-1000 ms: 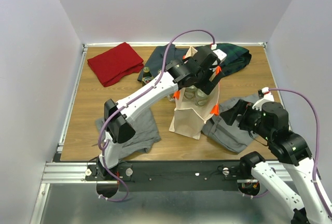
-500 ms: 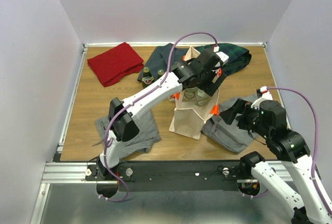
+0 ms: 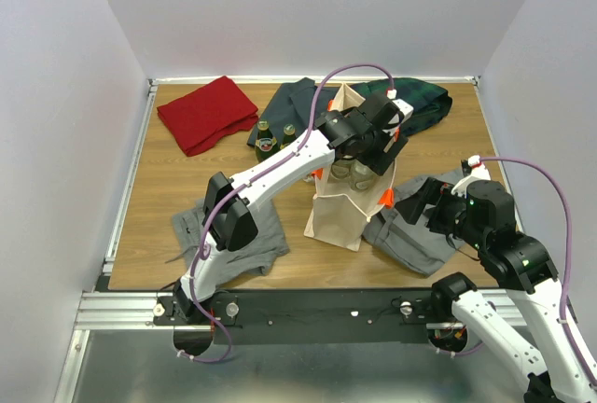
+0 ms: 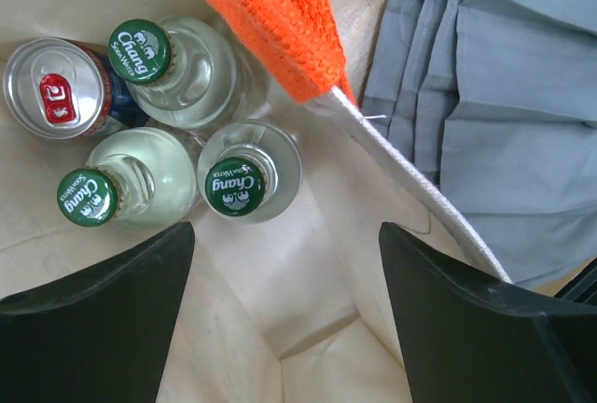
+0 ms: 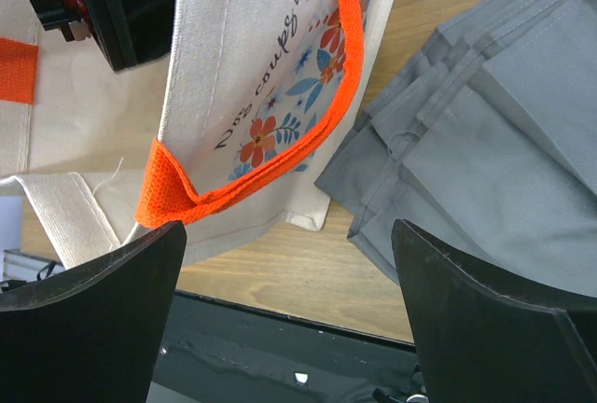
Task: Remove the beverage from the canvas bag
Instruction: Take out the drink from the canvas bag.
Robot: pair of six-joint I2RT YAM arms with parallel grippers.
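The left fingers stand apart with nothing between them, poised in the mouth of the bag and looking straight down on its load. Just ahead of their gap stands a bottle with a green cap. A second bottle is beside it, a third bottle is behind, and a can with a red tab sits by the far wall. All four are upright and crowded close on the bag's floor, so none of these is out yet. The step in hand looks like the reach into the bag. I judge the next move calls for the left fingers to drop, centre on the nearest neck, close under its cap and lift straight up, clear of the orange handle lying over the rim. The tight packing means a finger could nudge a neighbour. The right fingers are also wide apart and empty, outside the bag by its printed side, over the grey clothes and the counter. From above, the bag stands upright mid-counter, with two other bottles on the wood to its left.
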